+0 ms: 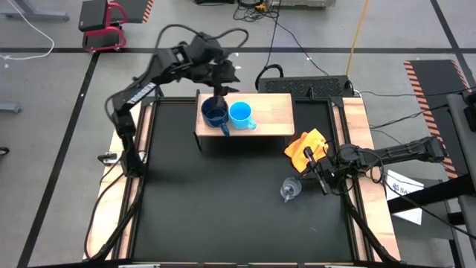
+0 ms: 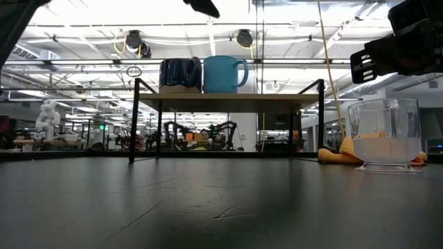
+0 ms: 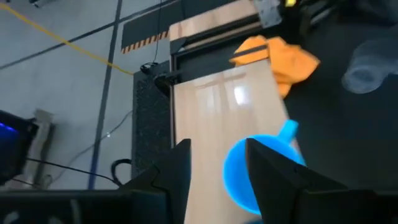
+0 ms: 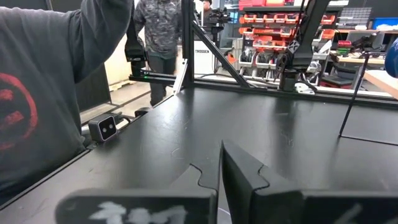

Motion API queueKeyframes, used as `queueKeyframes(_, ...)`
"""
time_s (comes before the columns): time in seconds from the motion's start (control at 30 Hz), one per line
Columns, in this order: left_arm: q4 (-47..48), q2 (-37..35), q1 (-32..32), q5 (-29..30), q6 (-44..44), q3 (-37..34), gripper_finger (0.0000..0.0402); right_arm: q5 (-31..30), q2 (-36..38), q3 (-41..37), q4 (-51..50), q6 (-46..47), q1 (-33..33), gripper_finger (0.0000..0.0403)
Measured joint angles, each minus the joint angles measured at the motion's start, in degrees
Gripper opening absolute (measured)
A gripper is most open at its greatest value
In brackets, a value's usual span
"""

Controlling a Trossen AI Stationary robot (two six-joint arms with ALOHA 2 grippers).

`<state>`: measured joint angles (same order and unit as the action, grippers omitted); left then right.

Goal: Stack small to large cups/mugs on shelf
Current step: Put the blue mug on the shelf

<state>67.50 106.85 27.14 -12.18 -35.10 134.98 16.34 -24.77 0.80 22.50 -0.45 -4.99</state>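
Left hand (image 1: 220, 74) open above navy mug (image 1: 214, 114).

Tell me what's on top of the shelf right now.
On the shelf stand the navy mug and the sky-blue mug, side by side. The left gripper hangs above the navy mug, hiding part of its rim.

Large mug (image 1: 215, 114): dark navy blue
Mid-sized mug (image 1: 242, 115): light sky blue
Small cup (image 2: 385, 135): clear glass
Shelf (image 1: 271, 112): light natural-wood top, dark sides
Cloth (image 1: 306, 147): orange-yellow
Table (image 1: 223, 201): black
Floor tape (image 1: 423, 82): orange-and-black stripes
Person's top (image 4: 37, 81): dark grey, red mark
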Motion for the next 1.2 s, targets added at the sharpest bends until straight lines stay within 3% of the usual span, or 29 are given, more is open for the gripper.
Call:
queueKeyframes(0.13, 4.02, -3.56, -1.17, -1.2, 2.45, 0.02, 0.0111, 0.0, 0.0, 0.02, -0.02, 0.75, 0.0, 0.0009)
queueKeyframes(0.33, 7.94, -8.41, -4.09, -0.83, 7.09, 0.02, 0.0011, 0.0, 0.0, 0.01, -0.02, 1.52, 0.0, 0.0009)
queueKeyframes(0.47, 6.22, -11.79, -6.15, 2.33, 10.39, 0.02, 0.001, 0.0, -0.02, 0.01, -0.02, 1.51, 0.0, 0.0009)
queueKeyframes(0.7, 4.23, -16.19, -8.12, 1.55, 13.15, -0.13, 0.0003, 0.0, -0.02, 0.0, -0.04, 1.3, 0.01, 0.0009)
queueKeyframes(0.83, 4.42, -17.86, -9.08, 5.44, 13.16, -3.39, 0.0002, 0.0, -0.02, 0.02, -0.04, 1.4, 0.02, 0.0009)
queueKeyframes(1.03, 2.05, -24.45, -9.07, 10.41, 15.6, -13.47, 0.0001, -0.01, -0.05, 0.01, -0.81, 2.64, 0.01, 0.0009)
queueKeyframes(1.2, -6.32, -32.98, -9.42, 9.56, 18.31, -27.82, 0.0001, 0.0, -0.07, 0.01, -0.94, 2.64, 0.01, 0.0009)
